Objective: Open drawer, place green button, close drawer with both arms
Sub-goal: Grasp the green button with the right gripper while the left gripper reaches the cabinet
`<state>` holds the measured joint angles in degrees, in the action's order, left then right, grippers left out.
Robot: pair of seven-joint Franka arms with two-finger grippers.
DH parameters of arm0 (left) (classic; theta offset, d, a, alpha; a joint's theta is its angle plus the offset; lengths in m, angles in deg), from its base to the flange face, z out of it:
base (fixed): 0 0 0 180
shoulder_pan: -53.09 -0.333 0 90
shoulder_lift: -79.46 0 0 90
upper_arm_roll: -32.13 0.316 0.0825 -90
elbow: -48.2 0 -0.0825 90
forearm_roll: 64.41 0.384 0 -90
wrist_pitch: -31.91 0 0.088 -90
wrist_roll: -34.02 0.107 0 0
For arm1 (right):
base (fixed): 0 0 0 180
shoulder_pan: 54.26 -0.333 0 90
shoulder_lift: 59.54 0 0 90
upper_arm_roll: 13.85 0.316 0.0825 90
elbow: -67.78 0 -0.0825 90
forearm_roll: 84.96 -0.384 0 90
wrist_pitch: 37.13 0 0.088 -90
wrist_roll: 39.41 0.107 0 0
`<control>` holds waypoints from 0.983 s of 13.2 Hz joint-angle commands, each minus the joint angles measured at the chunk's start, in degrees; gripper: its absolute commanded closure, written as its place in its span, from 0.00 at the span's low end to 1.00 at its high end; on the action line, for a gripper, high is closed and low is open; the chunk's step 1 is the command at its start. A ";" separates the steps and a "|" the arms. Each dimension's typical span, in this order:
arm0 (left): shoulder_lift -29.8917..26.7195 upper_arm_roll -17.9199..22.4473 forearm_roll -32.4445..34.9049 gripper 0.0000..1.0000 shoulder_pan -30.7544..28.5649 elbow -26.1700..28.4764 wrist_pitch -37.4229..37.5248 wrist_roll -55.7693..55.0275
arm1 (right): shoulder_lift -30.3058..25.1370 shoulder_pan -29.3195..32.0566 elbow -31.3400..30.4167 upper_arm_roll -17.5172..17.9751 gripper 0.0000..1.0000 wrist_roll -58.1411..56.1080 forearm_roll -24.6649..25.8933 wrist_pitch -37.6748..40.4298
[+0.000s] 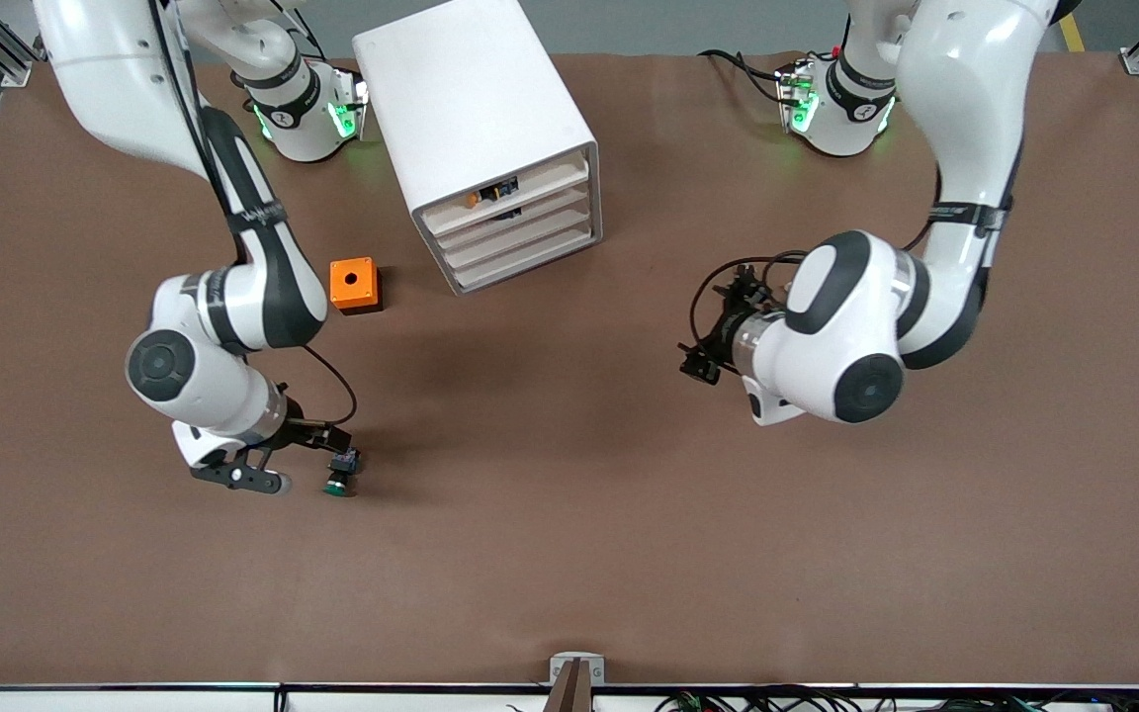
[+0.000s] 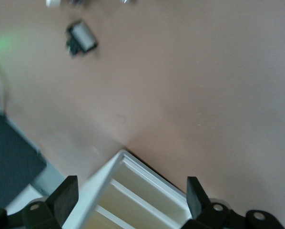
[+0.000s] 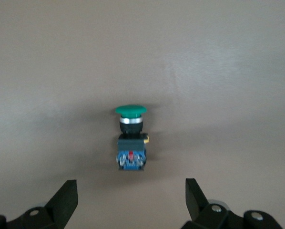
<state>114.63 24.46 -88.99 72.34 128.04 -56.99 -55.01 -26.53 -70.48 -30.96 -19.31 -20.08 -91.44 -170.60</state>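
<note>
The button (image 1: 339, 477) lies on the brown table (image 1: 569, 554) nearer the front camera than the orange box (image 1: 354, 285), just beside the right gripper (image 1: 317, 465), whose wrist view shows wide-spread, empty fingers, while the left gripper (image 2: 132, 193), likewise wide and empty, faces the drawer cabinet (image 1: 490, 138).

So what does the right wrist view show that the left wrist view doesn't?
Only the right wrist view shows the button, lying on its side on the brown table ahead of the open right end effector, with its green cap pointing away from the camera. Only the left wrist view shows the white drawer cabinet below the open left end effector, plus a small black switch with a white face farther off. Both share the brown tabletop and two spread black fingers.
</note>
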 commanded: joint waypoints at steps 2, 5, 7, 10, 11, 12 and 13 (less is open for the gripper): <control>4.45 0.29 -7.39 0.02 2.00 -0.74 0.65 -10.87 | 4.07 -0.74 1.09 -0.43 0.00 0.71 -1.34 -4.67; 8.67 0.20 -13.89 0.02 4.37 -0.91 0.83 -23.52 | 5.74 -1.61 1.09 -0.26 0.00 0.71 -3.62 -6.97; 11.48 0.20 -17.16 0.02 6.40 -1.09 -0.13 -31.34 | 6.45 -2.23 1.09 -0.26 0.00 0.71 -4.07 -8.02; 13.25 0.64 -17.78 0.05 8.34 -1.27 -0.23 -36.83 | 7.33 -1.71 1.09 -0.26 0.01 0.53 -4.07 -9.43; 13.51 0.55 -17.87 0.05 8.86 -1.18 -0.23 -37.00 | 7.59 -1.36 1.09 -0.26 0.02 -0.08 -4.07 -9.52; 14.21 0.55 -17.78 0.05 10.43 -1.26 -0.14 -37.09 | 7.94 -1.01 1.09 -0.26 0.03 -0.26 -4.07 -9.87; 14.31 0.55 -17.70 0.05 11.15 -1.26 -0.14 -37.18 | 8.38 -1.00 1.09 -0.26 0.03 -0.35 -4.07 -11.27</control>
<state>128.23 24.39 -105.90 81.53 127.96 -57.67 -90.71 -19.39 -71.97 -30.76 -19.64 -19.69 -94.23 -180.34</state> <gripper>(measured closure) 0.048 0.022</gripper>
